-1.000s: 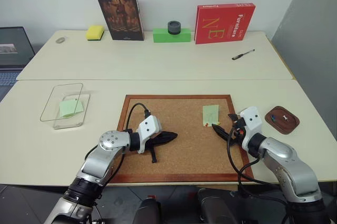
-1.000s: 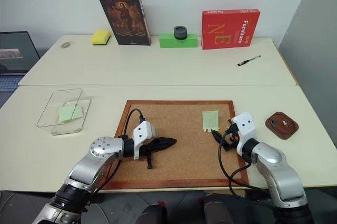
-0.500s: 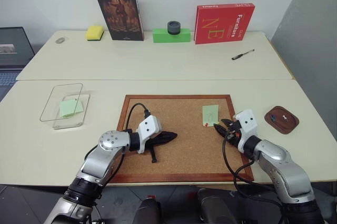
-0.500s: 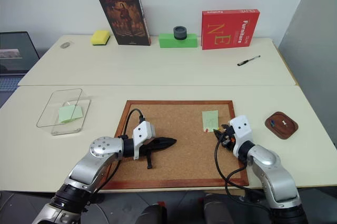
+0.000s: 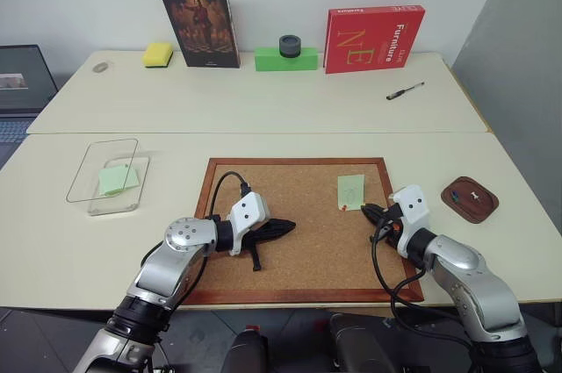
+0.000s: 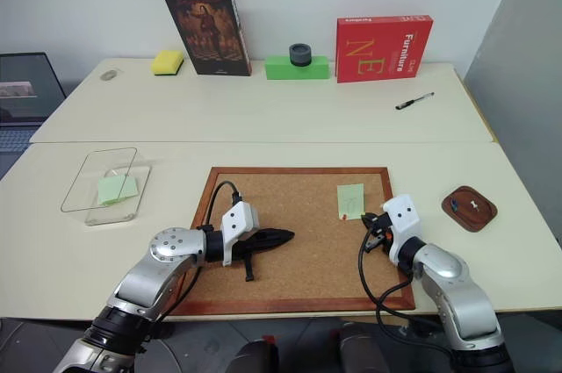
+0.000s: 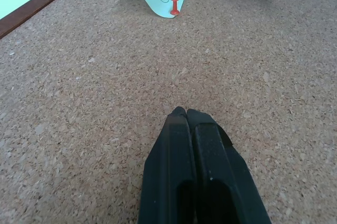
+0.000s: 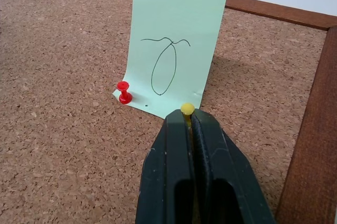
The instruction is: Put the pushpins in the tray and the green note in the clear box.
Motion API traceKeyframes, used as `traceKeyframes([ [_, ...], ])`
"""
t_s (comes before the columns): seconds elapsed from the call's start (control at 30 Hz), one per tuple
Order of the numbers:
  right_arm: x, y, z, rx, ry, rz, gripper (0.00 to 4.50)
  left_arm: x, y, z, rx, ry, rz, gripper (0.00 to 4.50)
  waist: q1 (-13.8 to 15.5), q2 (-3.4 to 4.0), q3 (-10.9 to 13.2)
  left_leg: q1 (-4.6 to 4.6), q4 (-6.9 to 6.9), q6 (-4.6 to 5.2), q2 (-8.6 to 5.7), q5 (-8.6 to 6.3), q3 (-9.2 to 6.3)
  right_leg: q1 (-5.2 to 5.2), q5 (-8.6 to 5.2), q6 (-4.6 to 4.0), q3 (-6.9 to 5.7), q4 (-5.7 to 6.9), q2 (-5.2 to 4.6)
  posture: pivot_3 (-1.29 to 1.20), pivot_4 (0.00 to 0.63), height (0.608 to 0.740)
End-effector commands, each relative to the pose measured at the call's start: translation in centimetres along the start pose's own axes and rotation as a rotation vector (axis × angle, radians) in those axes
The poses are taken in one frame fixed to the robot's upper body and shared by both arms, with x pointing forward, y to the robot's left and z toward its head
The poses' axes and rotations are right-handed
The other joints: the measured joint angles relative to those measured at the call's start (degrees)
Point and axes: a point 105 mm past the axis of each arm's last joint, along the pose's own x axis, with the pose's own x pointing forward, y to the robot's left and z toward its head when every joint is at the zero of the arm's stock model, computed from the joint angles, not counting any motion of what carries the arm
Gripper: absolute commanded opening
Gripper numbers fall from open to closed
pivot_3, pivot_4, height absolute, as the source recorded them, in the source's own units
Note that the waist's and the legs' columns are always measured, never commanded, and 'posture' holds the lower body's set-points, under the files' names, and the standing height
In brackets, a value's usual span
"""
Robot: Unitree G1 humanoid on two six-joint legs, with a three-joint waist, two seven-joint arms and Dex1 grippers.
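Right gripper (image 8: 188, 114) low, pinching yellow pushpin (image 8: 187, 109)

A pale green note (image 8: 176, 39) bearing a pen-drawn loop lies on the corkboard, a red pushpin (image 8: 124, 91) and a yellow pushpin (image 8: 187, 109) at its near corners. The brown tray (image 5: 470, 198) sits on the bench; the clear box (image 5: 108, 176) holds a second green slip.

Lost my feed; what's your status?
Right gripper shut on yellow pin. Left gripper shut, empty. Red pin still in note.
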Motion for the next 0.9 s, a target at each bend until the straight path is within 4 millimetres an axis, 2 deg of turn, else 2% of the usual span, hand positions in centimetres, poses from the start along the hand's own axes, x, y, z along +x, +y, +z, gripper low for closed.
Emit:
traceKeyframes([
  [0.03, -0.4, 0.8, 2.1, -0.029, -0.087, 0.033, 0.05, -0.3, -0.7, -2.9, -0.052, 0.115, -0.016, 0.00, 0.0, 0.00, 0.0, 0.00, 0.00, 0.00, 0.00, 0.00, 0.00, 0.00, 0.00, 0.00, 0.00, 0.00, 0.00, 0.00, 0.150, 0.740],
  [0.23, -0.8, 1.7, 4.0, -0.034, -0.178, 0.076, 0.05, -0.3, -0.7, -3.1, -0.052, 0.122, -0.015, 0.00, 0.0, 0.01, 0.0, -0.06, -0.02, 0.00, 0.00, 0.00, 0.00, -0.07, 0.00, 0.00, 0.00, 0.00, 0.00, 0.00, 0.150, 0.740],
  [0.53, -1.3, 2.0, 5.1, -0.037, -0.217, 0.087, 0.05, -0.3, -0.8, -3.2, -0.053, 0.126, -0.020, 0.00, 0.0, 0.01, 0.0, -0.11, -0.01, 0.00, 0.00, 0.00, -0.02, -0.11, 0.00, 0.00, -0.02, -0.01, 0.00, 0.00, 0.150, 0.740],
  [0.73, -1.7, 1.6, 5.6, -0.043, -0.228, 0.077, 0.05, -0.2, -0.8, -3.2, -0.052, 0.126, -0.023, 0.00, 0.0, 0.01, 0.0, -0.10, -0.01, 0.00, 0.00, 0.00, -0.02, -0.11, 0.00, 0.00, -0.02, -0.01, 0.00, 0.00, 0.150, 0.740],
  [0.9, -2.9, -0.5, 5.7, -0.060, -0.225, -0.003, 0.05, -0.2, -0.8, -3.2, -0.053, 0.124, -0.021, 0.00, 0.0, 0.01, 0.0, -0.12, 0.00, 0.00, 0.00, 0.00, -0.02, -0.11, 0.00, 0.00, -0.01, -0.01, 0.00, 0.00, 0.150, 0.740],
])
